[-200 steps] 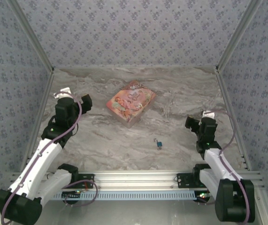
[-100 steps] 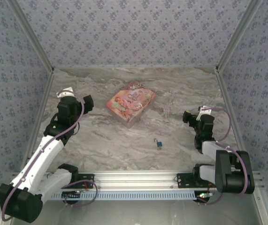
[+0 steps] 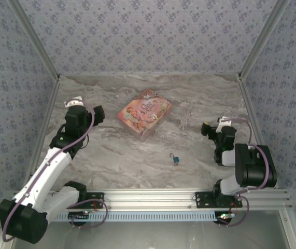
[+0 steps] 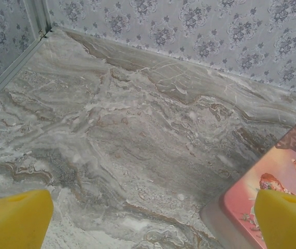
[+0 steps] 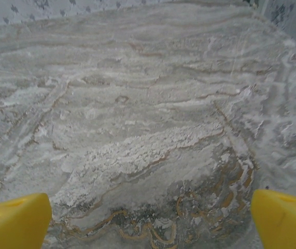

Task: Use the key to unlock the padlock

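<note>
Since nothing's grabbed yet, the padlock [image 3: 175,160] lies loose on the bench [image 3: 111,150], on the near side of the pink box [image 3: 144,114]. The right gripper [image 3: 206,129] hangs off right of the box and the left gripper [image 3: 97,113] just left of it, both jaws wide and empty. The box blocks nothing; the key's too small to make out.

You view from high at 6 o'clock, far. Left wrist: high, near, facing 1 o'clock, sharing the pink box [image 3: 144,114] [image 4: 282,161]. Right wrist: close over the table [image 5: 137,104].
</note>
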Controlling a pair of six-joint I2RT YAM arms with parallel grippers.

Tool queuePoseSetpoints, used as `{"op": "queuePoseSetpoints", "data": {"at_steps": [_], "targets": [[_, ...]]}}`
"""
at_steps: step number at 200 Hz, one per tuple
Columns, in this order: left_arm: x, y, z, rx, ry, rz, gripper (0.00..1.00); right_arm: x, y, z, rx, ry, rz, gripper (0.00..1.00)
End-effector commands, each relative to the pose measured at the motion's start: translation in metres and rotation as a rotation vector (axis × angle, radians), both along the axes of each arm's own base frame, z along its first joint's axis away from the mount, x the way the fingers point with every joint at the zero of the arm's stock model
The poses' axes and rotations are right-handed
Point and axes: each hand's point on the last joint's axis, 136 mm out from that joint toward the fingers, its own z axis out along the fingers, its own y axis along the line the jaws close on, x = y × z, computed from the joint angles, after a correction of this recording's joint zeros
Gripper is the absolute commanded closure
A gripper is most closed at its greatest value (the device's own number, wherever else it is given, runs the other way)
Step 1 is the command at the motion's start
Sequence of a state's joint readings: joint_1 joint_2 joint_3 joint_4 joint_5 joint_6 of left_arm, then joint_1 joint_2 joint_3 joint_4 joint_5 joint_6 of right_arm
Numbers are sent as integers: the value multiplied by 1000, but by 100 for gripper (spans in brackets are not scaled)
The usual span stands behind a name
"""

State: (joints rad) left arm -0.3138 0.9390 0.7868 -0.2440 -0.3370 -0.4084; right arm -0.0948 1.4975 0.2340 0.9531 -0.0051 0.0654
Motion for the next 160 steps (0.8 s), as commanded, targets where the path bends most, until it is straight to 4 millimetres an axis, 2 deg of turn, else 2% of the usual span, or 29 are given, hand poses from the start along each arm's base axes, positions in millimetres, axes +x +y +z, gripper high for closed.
{"op": "queuePoseSetpoints", "data": {"at_steps": [1, 36, 87, 160], "targets": [[2, 7, 15, 20, -20, 17, 1, 20, 0, 22, -11, -57, 23, 0], [5, 21, 1, 50, 16, 52, 1, 32, 10, 17, -72, 16, 46, 0], [17, 39, -24, 106, 56, 73, 1, 32, 12, 16, -86, 20, 48, 0], [27, 63, -52, 260, 20, 141, 1, 33, 13, 17, -96, 22, 51, 0]]}}
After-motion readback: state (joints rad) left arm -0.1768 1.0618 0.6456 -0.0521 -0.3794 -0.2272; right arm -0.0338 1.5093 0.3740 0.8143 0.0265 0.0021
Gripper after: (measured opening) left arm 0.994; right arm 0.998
